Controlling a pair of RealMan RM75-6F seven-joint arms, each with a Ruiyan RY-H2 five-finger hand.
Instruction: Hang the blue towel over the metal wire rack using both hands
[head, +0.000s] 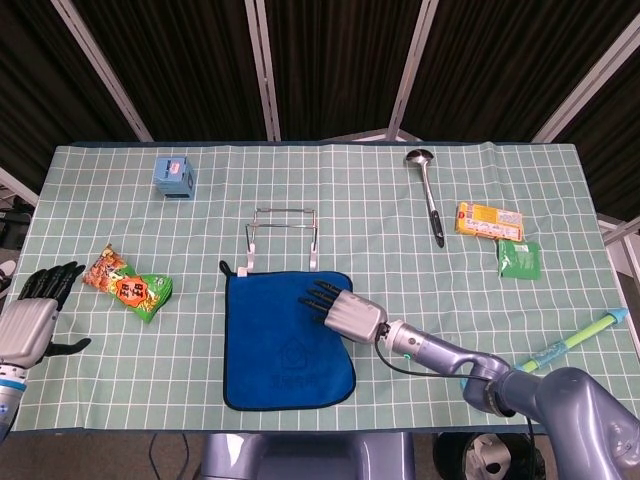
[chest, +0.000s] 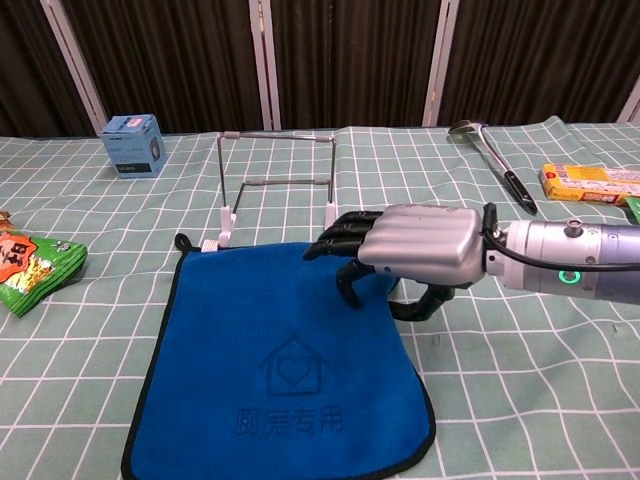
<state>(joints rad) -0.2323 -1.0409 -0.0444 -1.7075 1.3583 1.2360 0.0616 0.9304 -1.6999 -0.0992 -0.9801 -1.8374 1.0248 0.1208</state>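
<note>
Blue towel (chest: 270, 370), flat, right edge bunched

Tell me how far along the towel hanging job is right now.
Nothing is hung yet: the blue towel lies flat before the empty metal wire rack. In hand: the right hand is over the towel's far right corner, fingers curling down onto it. Left: the left hand waits open at the table edge; grasp, lift, drape.
</note>
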